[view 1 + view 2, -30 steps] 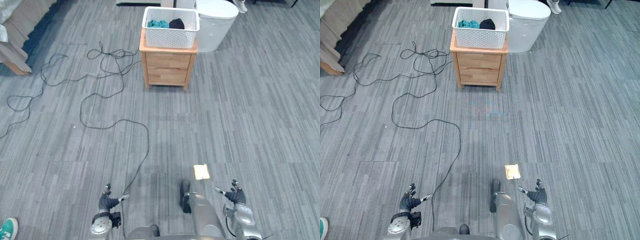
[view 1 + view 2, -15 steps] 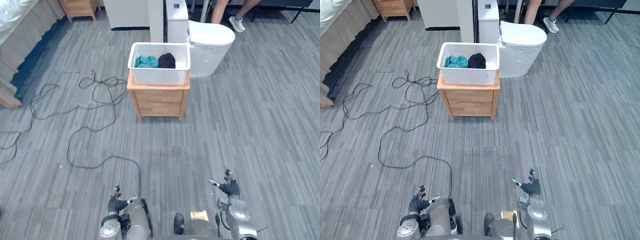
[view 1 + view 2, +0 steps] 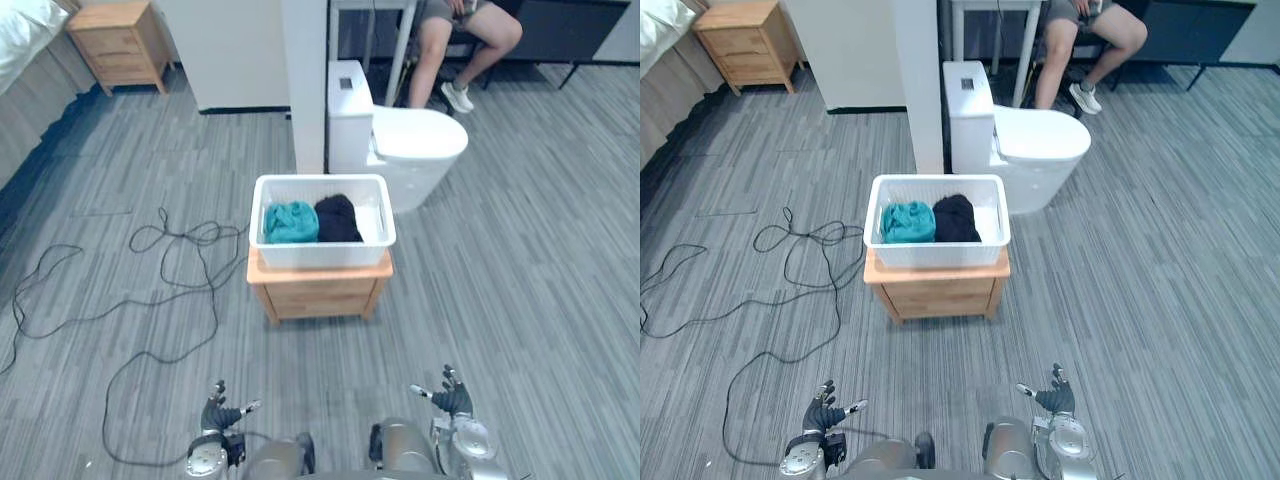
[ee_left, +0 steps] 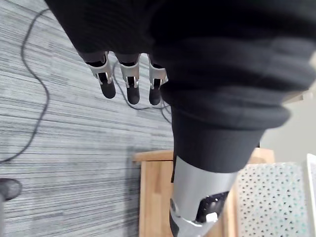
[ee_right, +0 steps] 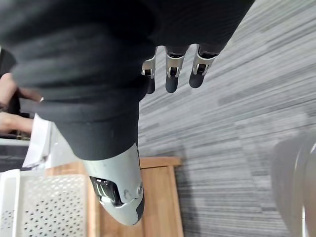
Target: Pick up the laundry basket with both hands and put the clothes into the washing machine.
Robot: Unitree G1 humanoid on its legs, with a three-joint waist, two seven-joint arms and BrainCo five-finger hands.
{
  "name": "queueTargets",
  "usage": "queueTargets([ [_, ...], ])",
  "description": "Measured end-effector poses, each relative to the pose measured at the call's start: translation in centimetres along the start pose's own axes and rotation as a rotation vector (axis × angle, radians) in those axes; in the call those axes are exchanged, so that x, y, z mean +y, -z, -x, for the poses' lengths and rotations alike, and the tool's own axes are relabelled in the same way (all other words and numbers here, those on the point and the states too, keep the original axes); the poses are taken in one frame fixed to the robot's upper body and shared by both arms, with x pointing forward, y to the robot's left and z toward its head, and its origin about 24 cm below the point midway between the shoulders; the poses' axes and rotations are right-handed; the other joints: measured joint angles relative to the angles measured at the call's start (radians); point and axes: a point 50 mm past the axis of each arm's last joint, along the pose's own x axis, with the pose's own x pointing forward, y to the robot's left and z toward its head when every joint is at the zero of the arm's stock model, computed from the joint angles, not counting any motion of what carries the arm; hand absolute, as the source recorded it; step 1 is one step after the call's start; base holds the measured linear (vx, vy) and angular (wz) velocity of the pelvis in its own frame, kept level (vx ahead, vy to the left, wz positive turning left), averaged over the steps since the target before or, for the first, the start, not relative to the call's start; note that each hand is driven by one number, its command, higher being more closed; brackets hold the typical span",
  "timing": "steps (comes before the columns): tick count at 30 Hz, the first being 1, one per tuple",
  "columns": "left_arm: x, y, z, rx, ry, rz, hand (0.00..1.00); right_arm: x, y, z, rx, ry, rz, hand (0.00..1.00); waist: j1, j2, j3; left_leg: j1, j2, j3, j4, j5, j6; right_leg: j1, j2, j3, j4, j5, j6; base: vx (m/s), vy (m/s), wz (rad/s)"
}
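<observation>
Standing short of the laundry basket (image 3: 322,252) on its nightstand (image 3: 318,290), clothes (image 3: 291,222) inside. I see left hand (image 3: 215,408), right hand (image 3: 448,399) low, fingers loose, empty. Nothing lifted yet.

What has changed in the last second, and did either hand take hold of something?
Only the camera moved: the robot has come nearer, so the white laundry basket and the wooden nightstand under it look closer. Nothing was grasped or released. The left hand and right hand stay low, open and empty; the teal garment and black garment lie in the basket as before.
</observation>
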Motion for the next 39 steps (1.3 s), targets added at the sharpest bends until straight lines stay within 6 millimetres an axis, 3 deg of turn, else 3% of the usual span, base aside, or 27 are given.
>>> queueTargets([
  [1, 0.1, 0.4, 0.2, 0.012, 0.001, -0.009, 0.0, -0.2, 0.9, 0.5, 0.026, 0.006, 0.002, 0.0, 0.001, -0.031, -0.014, 0.028, -0.01, -0.005, 0.008, -0.051, -0.035, -0.002, 0.002, 0.033, -0.079, 0.162, -0.043, 0.48, -0.133, 0.58],
  [2, -0.6, 0.9, 0.4, 0.032, 0.013, 0.007, 0.0, -0.8, 1.2, 0.5, 0.042, 0.019, 0.01, 0.0, 0.006, -0.005, -0.02, 0.054, 0.018, -0.008, 0.037, -0.083, -0.053, -0.004, 0.012, 0.019, -0.005, 0.14, -0.071, 0.48, -0.132, 0.46],
  [3, -0.7, 1.0, 0.6, 0.032, 0.014, 0.01, 0.0, -0.8, 1.3, 0.7, 0.045, 0.018, 0.007, 0.0, 0.009, -0.008, -0.023, 0.039, 0.027, -0.008, 0.085, -0.082, -0.059, 0.001, 0.01, 0.017, 0.008, 0.104, -0.074, 0.57, -0.218, 0.42],
  [4, -1.1, 1.1, 0.8, 0.035, 0.017, 0.028, 0.0, -0.6, 0.5, 0.7, 0.01, 0.013, -0.002, 0.0, 0.0, 0.003, -0.017, -0.054, 0.053, -0.006, 0.303, -0.083, -0.085, 0.028, 0.013, -0.003, 0.018, 0.06, -0.076, 0.46, -0.2, 0.32],
  [5, -1.7, 1.0, 0.9, 0.031, 0.021, 0.055, 0.0, -0.7, -0.2, 0.8, -0.027, 0.015, -0.009, 0.0, 0.005, 0.028, -0.004, -0.162, 0.119, 0.003, 0.571, -0.036, -0.165, 0.078, 0.043, -0.017, 0.005, 0.034, -0.09, 0.44, -0.217, 0.23],
  [7, -1.9, 1.4, 1.3, 0.036, 0.022, 0.068, 0.0, -0.4, -0.5, 0.9, -0.043, 0.009, -0.017, 0.0, 0.025, 0.045, -0.01, -0.249, 0.21, 0.028, 0.785, -0.039, -0.166, 0.143, 0.083, -0.025, -0.007, 0.002, -0.109, 0.43, -0.137, -0.21],
  [8, -1.8, 1.2, 1.3, 0.026, 0.018, 0.069, 0.0, -0.3, -0.4, 1.0, -0.042, 0.009, -0.023, 0.0, 0.031, 0.039, -0.013, -0.28, 0.241, 0.047, 0.793, -0.043, -0.159, 0.183, 0.088, -0.023, -0.026, -0.012, -0.116, 0.44, -0.115, -0.21],
  [10, -2.0, 0.8, 1.3, 0.009, 0.025, 0.072, 0.0, -0.1, -0.6, 1.0, -0.045, 0.009, -0.041, 0.0, 0.033, 0.03, -0.023, -0.316, 0.252, 0.07, 0.691, -0.067, -0.12, 0.225, 0.086, -0.007, -0.075, -0.011, -0.108, 0.34, -0.02, -0.16],
  [11, -2.2, 0.8, 1.3, 0.007, 0.027, 0.077, 0.0, -0.2, -0.7, 0.9, -0.049, 0.019, -0.054, 0.0, 0.033, 0.034, -0.026, -0.315, 0.244, 0.068, 0.585, -0.067, -0.118, 0.24, 0.084, 0.002, -0.093, -0.008, -0.104, 0.4, 0.082, -0.31],
  [12, -2.5, 0.8, 1.4, 0.009, 0.033, 0.082, 0.0, -0.4, -0.7, 0.8, -0.046, 0.03, -0.058, 0.0, 0.034, 0.03, -0.028, -0.301, 0.215, 0.047, 0.381, -0.064, -0.123, 0.237, 0.08, 0.017, -0.094, -0.006, -0.101, 0.27, 0.088, -0.31],
  [13, -2.7, 0.7, 1.3, 0.009, 0.038, 0.082, 0.0, -0.5, -0.6, 0.8, -0.043, 0.033, -0.056, 0.0, 0.034, 0.046, -0.035, -0.284, 0.199, 0.026, 0.264, -0.044, -0.125, 0.236, 0.078, 0.022, -0.093, -0.007, -0.099, 0.28, 0.156, -0.37],
  [14, -3.0, 0.6, 1.2, 0.01, 0.05, 0.071, 0.0, -0.9, -0.3, 0.7, -0.026, 0.051, -0.063, 0.0, 0.031, 0.044, -0.037, -0.249, 0.183, 0.0, 0.119, 0.057, -0.128, 0.236, 0.077, 0.041, -0.09, -0.016, -0.072, 0.26, 0.145, -0.4],
  [15, -3.1, 0.8, 1.2, 0.017, 0.057, 0.062, 0.0, -0.6, 0.2, 1.0, -0.008, 0.051, -0.077, 0.0, 0.033, 0.024, -0.048, -0.22, 0.164, 0.023, 0.082, 0.067, -0.125, 0.239, 0.06, 0.06, -0.1, -0.013, -0.054, 0.3, 0.177, -0.33],
  [17, -2.5, 0.7, 1.1, 0.011, 0.051, 0.045, 0.0, -0.5, 0.3, 1.1, -0.006, 0.051, -0.082, 0.0, 0.029, 0.008, -0.058, -0.212, 0.141, 0.035, 0.067, 0.067, -0.125, 0.242, 0.038, 0.072, -0.112, -0.018, -0.042, 0.19, 0.139, -0.18],
  [21, -1.9, -0.2, 0.6, -0.022, 0.047, 0.024, 0.0, -0.5, -0.3, 0.9, -0.028, 0.07, -0.084, 0.0, 0.03, 0.007, -0.061, -0.182, 0.119, 0.079, 0.027, 0.07, -0.12, 0.259, 0.018, 0.11, -0.165, 0.004, -0.007, 0.09, 0.093, -0.22],
  [24, -0.8, -1.1, 0.4, -0.064, 0.02, 0.029, 0.0, -0.7, -1.7, 0.6, -0.08, 0.087, -0.09, 0.0, 0.029, 0.007, -0.061, -0.164, 0.114, 0.093, -0.02, 0.081, -0.104, 0.256, 0.02, 0.127, -0.188, 0.01, -0.001, 0.02, 0.016, -0.17],
  [31, 1.7, -5.1, -0.3, -0.227, -0.057, 0.078, 0.0, -2.1, -6.8, -0.7, -0.271, 0.118, -0.043, 0.0, 0.028, 0.024, -0.065, -0.153, 0.094, 0.115, -0.119, 0.141, -0.086, 0.237, 0.023, 0.158, -0.259, 0.081, 0.002, -0.05, 0.027, -0.13],
  [35, 1.8, -9.3, -1.7, -0.337, -0.076, 0.067, 0.0, -0.7, -10.6, -2.1, -0.366, 0.078, -0.012, 0.0, 0.028, 0.032, -0.039, -0.237, 0.08, 0.116, -0.121, 0.181, -0.068, 0.15, 0.018, 0.163, -0.264, 0.125, 0.009, -0.19, 0.023, -0.05],
  [36, 1.7, -11.3, -2.3, -0.389, -0.082, 0.069, 0.0, 0.1, -12.5, -2.8, -0.408, 0.058, 0.003, 0.0, 0.028, 0.035, -0.006, -0.264, 0.074, 0.118, -0.109, 0.183, -0.066, 0.125, 0.013, 0.173, -0.26, 0.134, 0.015, -0.21, 0.039, -0.05],
  [37, 1.6, -11.7, -2.4, -0.4, -0.083, 0.069, 0.0, 0.3, -12.9, -2.9, -0.417, 0.053, 0.006, 0.0, 0.028, 0.036, 0.002, -0.272, 0.074, 0.118, -0.102, 0.183, -0.066, 0.119, 0.013, 0.174, -0.258, 0.137, 0.016, -0.23, 0.037, -0.06],
  [39, 1.6, -15.7, -3.3, -0.487, -0.096, 0.064, 0.0, 2.1, -17.2, -3.6, -0.513, -0.001, 0.038, 0.0, 0.029, 0.037, 0.064, -0.359, 0.077, 0.12, -0.044, 0.179, -0.071, 0.038, 0.009, 0.184, -0.224, 0.148, 0.018, -0.27, 0.013, -0.08],
])
